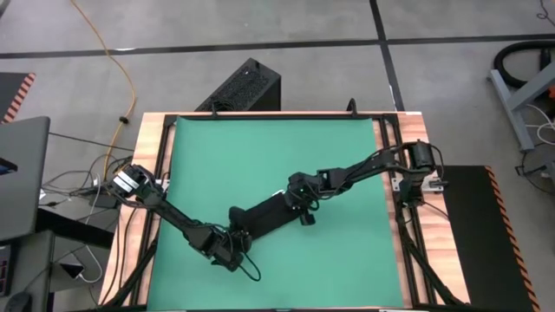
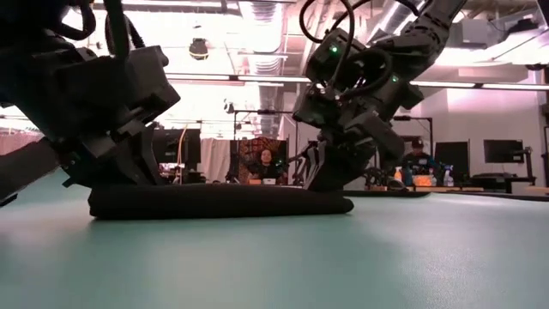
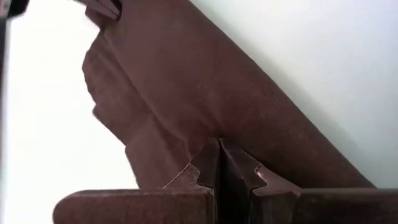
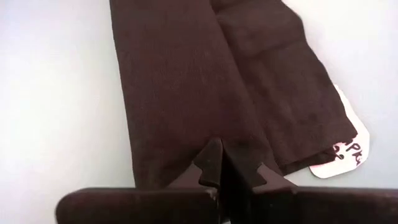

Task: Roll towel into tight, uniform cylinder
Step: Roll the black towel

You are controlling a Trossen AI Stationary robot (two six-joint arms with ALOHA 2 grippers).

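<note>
The black towel [image 1: 264,217] lies on the green mat [image 1: 277,147] as a long narrow strip of several layers, slanting from near left to far right. It lies flat in the low view [image 2: 214,202]. Its white tag [image 4: 342,152] sticks out at the right gripper's end. My left gripper [image 1: 234,234] is shut at the strip's near-left end [image 3: 219,146]. My right gripper [image 1: 299,201] is shut at its far-right end [image 4: 216,146]. My left gripper comes from above, pointing down, with its fingers shut at the towel's near-left end [image 3: 186,168]. A raised fold of cloth meets the fingertips. How many layers they have, I cannot tell. The towel lies on the mat. My right gripper comes from above, pointing down, with its fingers shut at the towel's far-right end [image 4: 186,168], beside the tag. The fingers hide the place of contact. The towel lies flat on the mat there.
A black ribbed box [image 1: 247,87] stands on the floor beyond the table's far edge. The mat has free room on its far half and to the near right [image 1: 347,260]. A laptop [image 1: 22,173] sits off the table's left. A person [image 2: 266,163] sits far behind.
</note>
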